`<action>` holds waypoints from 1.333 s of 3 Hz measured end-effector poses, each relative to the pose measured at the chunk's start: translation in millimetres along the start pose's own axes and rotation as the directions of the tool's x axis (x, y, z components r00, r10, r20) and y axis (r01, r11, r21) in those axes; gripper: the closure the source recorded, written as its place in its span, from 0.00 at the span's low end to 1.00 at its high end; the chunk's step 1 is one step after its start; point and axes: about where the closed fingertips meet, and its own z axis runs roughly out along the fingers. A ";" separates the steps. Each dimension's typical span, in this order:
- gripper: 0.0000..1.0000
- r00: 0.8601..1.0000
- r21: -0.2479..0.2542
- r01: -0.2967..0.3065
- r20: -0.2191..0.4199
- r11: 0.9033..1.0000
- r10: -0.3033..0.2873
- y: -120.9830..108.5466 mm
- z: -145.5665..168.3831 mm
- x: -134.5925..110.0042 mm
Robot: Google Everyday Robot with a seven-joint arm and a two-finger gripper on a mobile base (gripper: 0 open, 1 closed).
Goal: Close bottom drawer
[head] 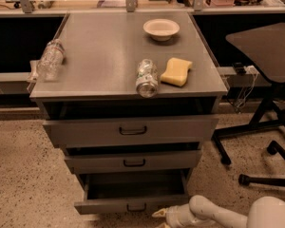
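The bottom drawer point(133, 204) of the grey cabinet stands pulled out, its dark plain interior showing and a small dark bar handle on its narrow front. My gripper point(162, 215) is at the bottom edge of the view, at the right end of that drawer front, at the end of my white arm point(213, 213). The middle drawer point(133, 161) and the top drawer point(131, 129) above stick out less.
On the cabinet top point(99, 56) lie a plastic bottle point(50, 60) at the left edge, a can point(147, 77), a yellow sponge point(176, 71) and a white bowl point(161, 29). A black office chair point(266, 80) stands to the right. The floor is speckled.
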 end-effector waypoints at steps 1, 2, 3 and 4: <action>0.72 0.998 0.009 0.019 0.065 1.000 -0.019 -25.8 9.9 11.4; 0.95 0.995 0.072 0.006 0.097 0.997 -0.013 -47.5 10.7 18.4; 1.00 0.991 0.196 -0.022 0.132 0.980 -0.004 -62.9 6.2 19.6; 1.00 0.985 0.334 -0.064 0.172 0.940 0.006 -80.9 0.1 19.9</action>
